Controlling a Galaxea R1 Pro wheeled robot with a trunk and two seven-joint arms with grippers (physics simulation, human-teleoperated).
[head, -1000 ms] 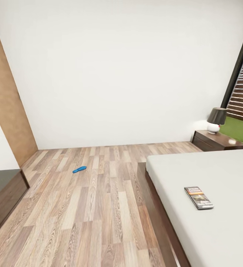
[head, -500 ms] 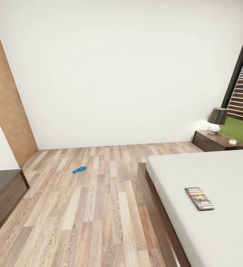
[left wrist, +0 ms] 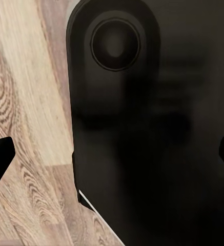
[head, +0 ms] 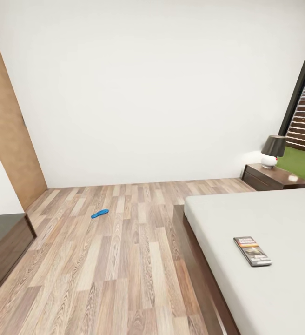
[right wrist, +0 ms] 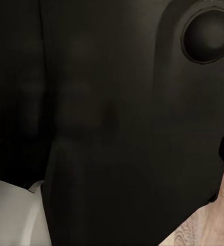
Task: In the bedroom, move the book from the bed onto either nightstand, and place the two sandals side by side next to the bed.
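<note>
The head view shows the book (head: 252, 251) lying on the bed (head: 282, 223), a blue sandal (head: 99, 213) far off on the floor (head: 124, 260), and a nightstand (head: 273, 177) holding a lamp (head: 272, 151). Each wrist view shows a dark robot part up close, with the left claw (left wrist: 112, 154) and right claw (right wrist: 112, 169) tips at the edges. The left claw is open.
</note>
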